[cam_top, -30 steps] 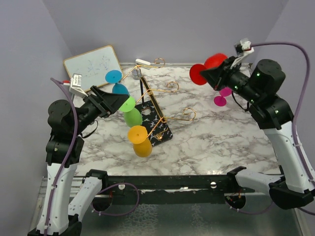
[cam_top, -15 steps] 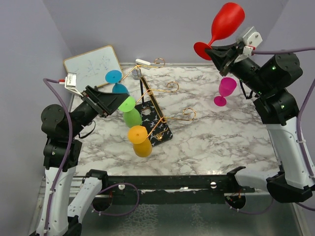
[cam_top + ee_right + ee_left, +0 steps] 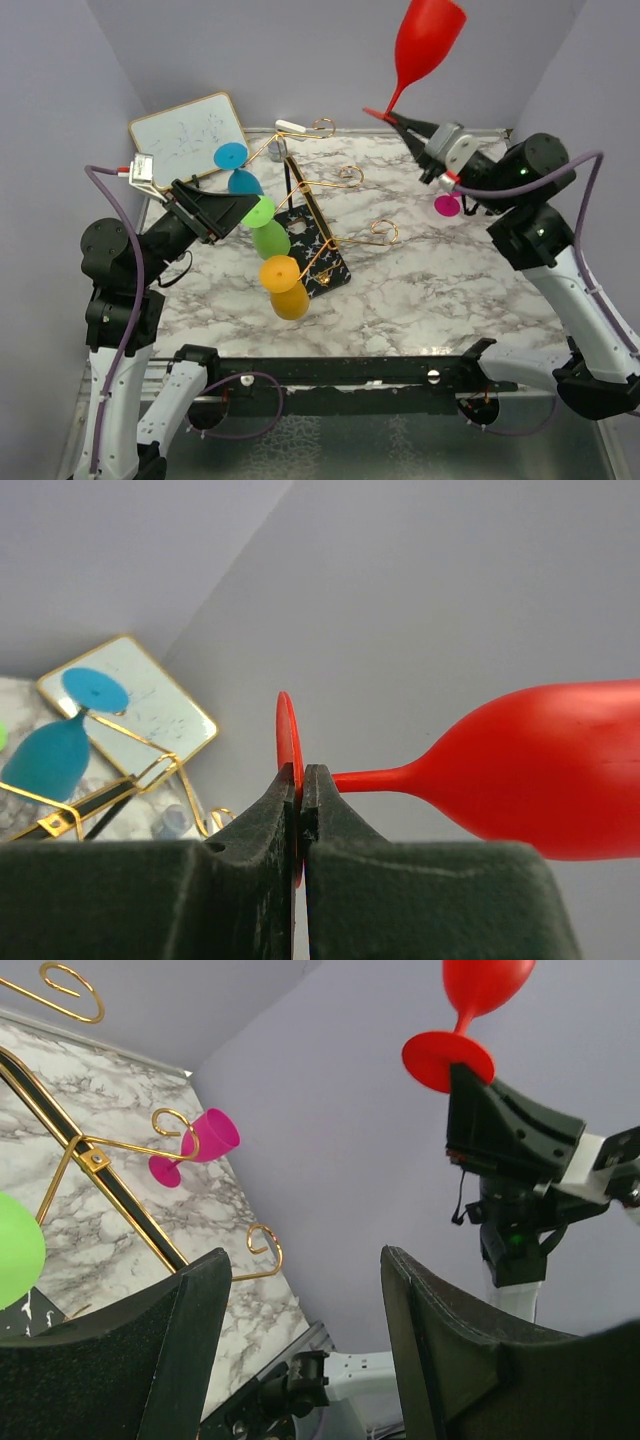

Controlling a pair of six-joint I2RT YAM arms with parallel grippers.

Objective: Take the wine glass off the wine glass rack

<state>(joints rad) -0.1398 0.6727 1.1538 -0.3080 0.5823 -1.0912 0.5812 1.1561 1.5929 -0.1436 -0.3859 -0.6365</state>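
Red wine glass (image 3: 425, 45): off the rack and held in the air. Its long axis runs close to upright, with the open bowl topmost, the foot lowest, and the stem leaning slightly so the foot sits toward the rack side.

Right gripper (image 3: 400, 122): clenched on the rim of the glass's foot. The right wrist view shows the foot disc edge-on between the two fingertips, with stem and bowl projecting sideways, square to the fingers. The whole glass stands above and beyond the fingertips, the bowl being its farthest part from them.

Change noted: half a second ago the glass leaned well over toward the right arm's side. It now stands straighter, and the gripper has shifted toward the rack side. A second ago the glass lay low and near level beside the magenta wine glass (image 3: 447, 205).

Wine glass rack (image 3: 310, 212): well below the right gripper and apart from it, on the marble table (image 3: 440, 290). A blue glass (image 3: 240, 180), a green glass (image 3: 268, 235) and an orange glass (image 3: 288, 295) hang from its arms, just beside the left gripper (image 3: 235, 205).

Left gripper: fingers spread, grasping nothing, placed much as before.

The magenta wine glass stands on the table, partly hidden behind the right wrist. A whiteboard (image 3: 188, 135) leans beyond the left gripper.
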